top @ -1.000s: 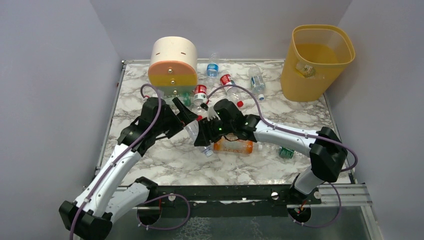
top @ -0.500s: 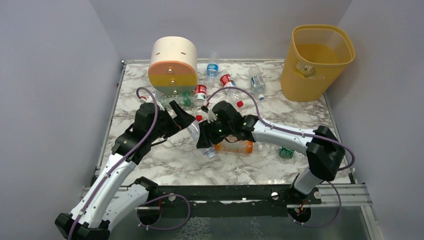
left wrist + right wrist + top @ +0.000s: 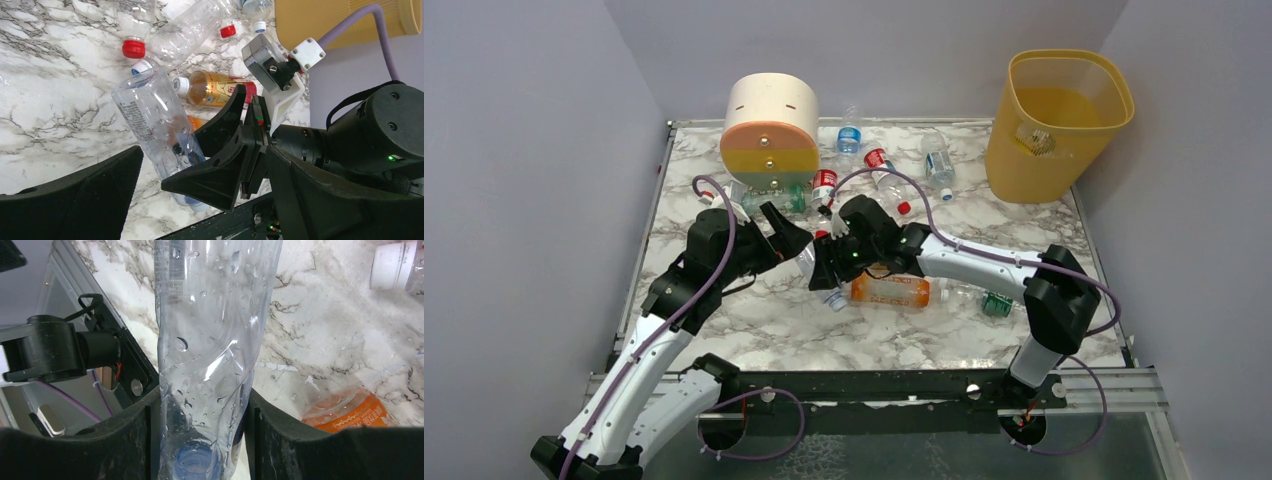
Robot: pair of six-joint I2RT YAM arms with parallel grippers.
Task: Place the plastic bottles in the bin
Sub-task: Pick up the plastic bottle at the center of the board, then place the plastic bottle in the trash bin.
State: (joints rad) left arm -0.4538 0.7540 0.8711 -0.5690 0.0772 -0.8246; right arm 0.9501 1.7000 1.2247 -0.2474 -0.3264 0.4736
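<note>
Well apart from the bin (image 3: 1024,160), the right gripper (image 3: 202,412) clamps the clear bottle (image 3: 210,340) across its body, judged light, thin-walled and easily dented; the left gripper (image 3: 782,232) stands open.

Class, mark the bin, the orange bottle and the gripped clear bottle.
bin (image 3: 1032,158): top external view, front wall
orange bottle (image 3: 889,291): top external view, mid-body
clear bottle (image 3: 210,340): right wrist view, mid-body

Soft, even light is falling from overhead, casting only faint shadows beneath the arms (image 3: 980,265) on the marble table (image 3: 754,330). The yellow bin (image 3: 1024,160) is glowing translucent. In the right wrist view, small highlights are glinting off the clear bottle (image 3: 210,340), while the black fingers (image 3: 75,450) at the bottom edge are blurring out of focus.
</note>
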